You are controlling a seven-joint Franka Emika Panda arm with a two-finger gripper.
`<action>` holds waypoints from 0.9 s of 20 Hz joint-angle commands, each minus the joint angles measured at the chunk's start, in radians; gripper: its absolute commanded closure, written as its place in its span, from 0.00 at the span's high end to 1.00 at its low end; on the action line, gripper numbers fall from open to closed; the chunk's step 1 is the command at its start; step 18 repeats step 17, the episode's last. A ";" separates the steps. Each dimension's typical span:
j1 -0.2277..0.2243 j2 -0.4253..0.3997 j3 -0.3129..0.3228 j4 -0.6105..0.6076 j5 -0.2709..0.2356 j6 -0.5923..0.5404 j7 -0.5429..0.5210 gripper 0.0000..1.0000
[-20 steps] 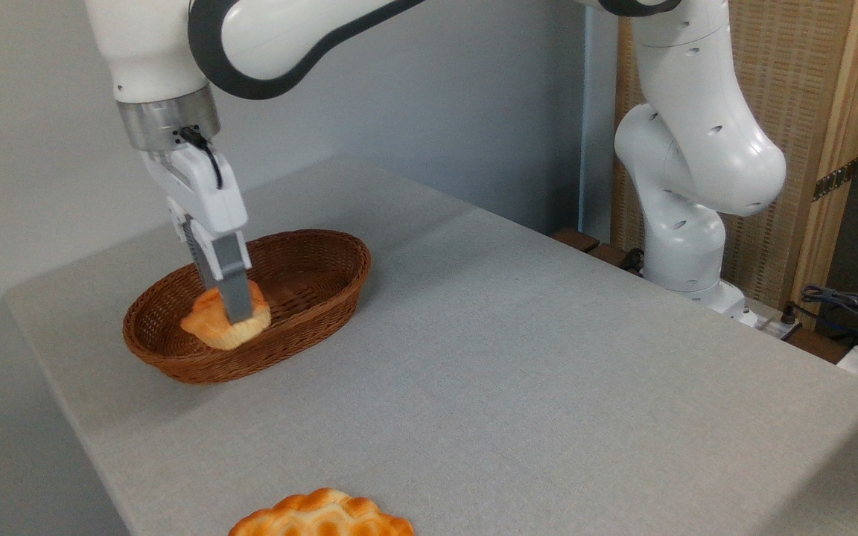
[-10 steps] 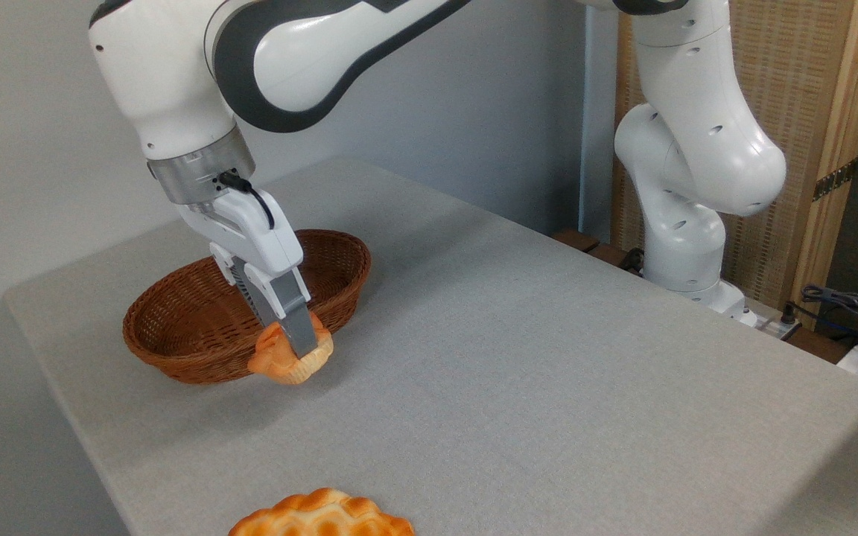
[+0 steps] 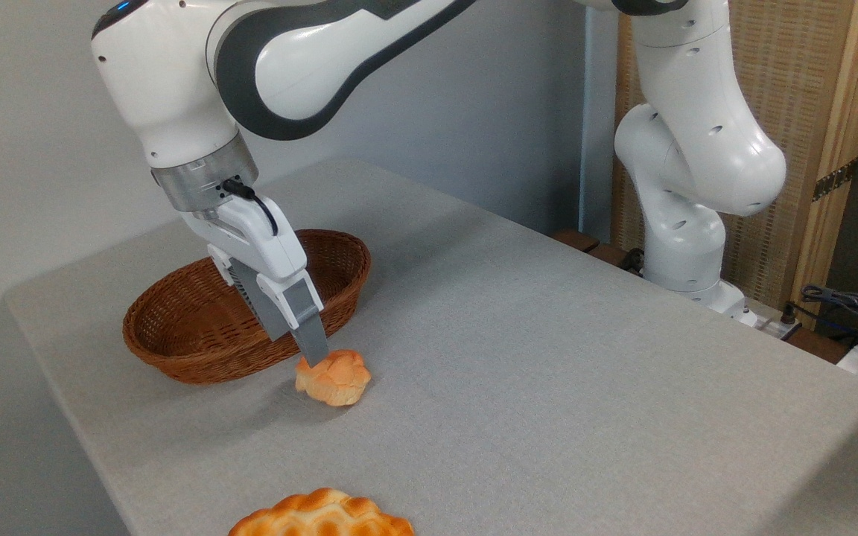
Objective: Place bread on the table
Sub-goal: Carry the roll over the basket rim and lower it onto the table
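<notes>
Golden-orange knotted bun (image 3: 333, 377) lying on grey table (image 3: 548, 357) just below gripper (image 3: 315, 358), finger gap unclear, wicker basket (image 3: 198, 327) behind it, honeycomb-patterned loaf (image 3: 321, 515) well in front.

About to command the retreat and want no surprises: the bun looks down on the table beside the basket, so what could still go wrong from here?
1. The gripper fingertip sits right at the bread; whether the jaws are clear is not visible, so a lift might drag or tip the bun.
2. The bread lies close to the wicker basket on the table; a sideways retreat could nudge either.
</notes>
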 commanded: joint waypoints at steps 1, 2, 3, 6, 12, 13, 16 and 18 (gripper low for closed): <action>-0.005 -0.018 0.025 0.002 0.006 0.001 0.002 1.00; -0.005 -0.021 0.025 0.008 0.006 0.021 0.002 1.00; -0.005 -0.024 0.023 0.011 0.003 0.048 0.002 1.00; -0.005 -0.055 0.025 0.012 -0.006 0.128 0.002 1.00; -0.002 -0.081 0.111 0.012 -0.156 0.164 0.071 1.00; -0.004 -0.093 0.129 0.011 -0.165 0.162 0.076 1.00; -0.002 -0.099 0.138 0.011 -0.170 0.161 0.096 1.00; -0.002 -0.099 0.143 0.011 -0.168 0.161 0.096 1.00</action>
